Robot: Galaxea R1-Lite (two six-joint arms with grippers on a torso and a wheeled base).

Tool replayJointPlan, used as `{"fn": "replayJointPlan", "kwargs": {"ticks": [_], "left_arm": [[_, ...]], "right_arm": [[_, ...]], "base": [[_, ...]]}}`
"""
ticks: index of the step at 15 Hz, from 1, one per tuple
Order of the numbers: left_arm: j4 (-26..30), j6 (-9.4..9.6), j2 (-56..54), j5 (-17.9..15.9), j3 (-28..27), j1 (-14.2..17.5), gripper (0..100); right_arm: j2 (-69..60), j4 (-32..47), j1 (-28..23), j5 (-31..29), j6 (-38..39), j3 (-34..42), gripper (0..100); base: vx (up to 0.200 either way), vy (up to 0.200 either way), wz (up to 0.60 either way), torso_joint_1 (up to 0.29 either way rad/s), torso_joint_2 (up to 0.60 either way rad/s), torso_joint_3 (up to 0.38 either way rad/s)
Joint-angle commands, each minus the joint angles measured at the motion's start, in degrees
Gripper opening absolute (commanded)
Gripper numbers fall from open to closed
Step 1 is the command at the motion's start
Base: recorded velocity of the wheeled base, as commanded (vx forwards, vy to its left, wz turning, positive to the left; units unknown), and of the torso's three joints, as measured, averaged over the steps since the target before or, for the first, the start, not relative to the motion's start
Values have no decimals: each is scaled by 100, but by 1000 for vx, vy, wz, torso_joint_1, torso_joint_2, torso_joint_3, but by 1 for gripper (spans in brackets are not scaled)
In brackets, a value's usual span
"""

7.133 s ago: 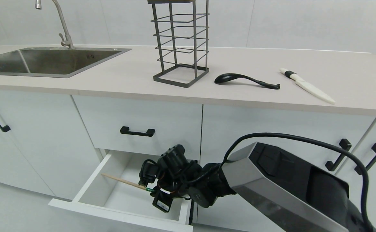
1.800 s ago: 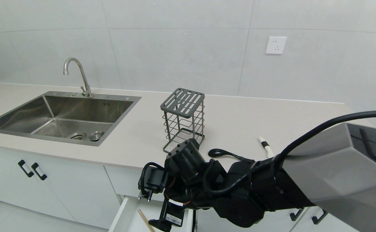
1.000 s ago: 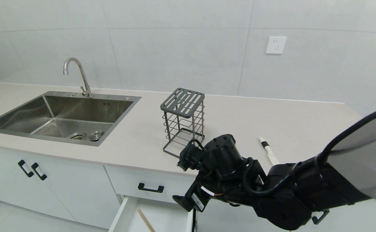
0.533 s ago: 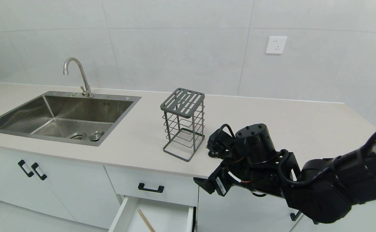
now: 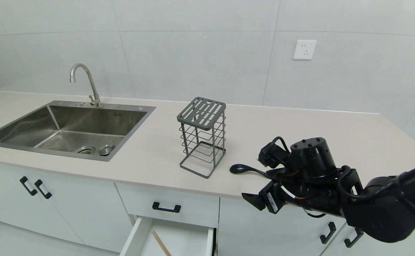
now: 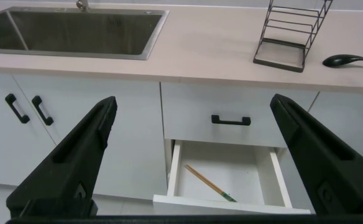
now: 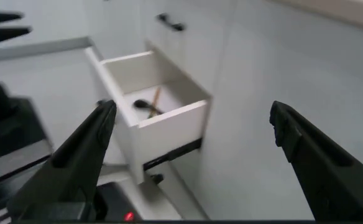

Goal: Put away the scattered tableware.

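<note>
Since half a second ago the right arm has swung farther to the robot's right, away from the dark grey wire rack point(image 5: 202, 137). The bowl of the black long-handled ladle point(image 5: 242, 168) is now uncovered on the pale table point(image 5: 150, 156). The right gripper point(image 5: 257, 200) hangs in front of the table's front edge, higher than the ladle's handle, and its forearm comes in from the right. In the right wrist view its jaws stand wide apart and hold nothing. The left gripper point(image 6: 194, 102) hangs out in front of the cabinets, its jaws likewise wide and empty. The pair of wooden chopsticks point(image 6: 210, 183) lies where it lay before, in the open white drawer point(image 6: 225, 202) under the table. The ladle lies near the rack, not touching it.
</note>
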Motion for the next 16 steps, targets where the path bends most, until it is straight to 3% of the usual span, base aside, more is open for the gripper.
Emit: {"fn": "replayJointPlan", "kwargs": {"ticks": [1, 4, 7, 10, 16], "left_arm": [[-1, -1, 7, 1, 0, 9, 100], [-1, -1, 7, 1, 0, 0, 100], [-1, -1, 7, 1, 0, 0, 100], [-1, -1, 7, 1, 0, 9, 100], [-1, -1, 7, 1, 0, 9, 100]], "right_arm": [[9, -24, -268, 59, -134, 24, 100], [62, -60, -813, 745, -626, 287, 100], [79, -148, -1041, 1237, -652, 208, 100], [202, -112, -1077, 1237, -661, 147, 100], [1072, -86, -1296, 1131, -907, -811, 100]], "base": [[0, 0, 0, 0, 0, 0], [0, 0, 0, 0, 0, 0], [0, 0, 0, 0, 0, 0], [0, 0, 0, 0, 0, 0], [0, 0, 0, 0, 0, 0]]}}
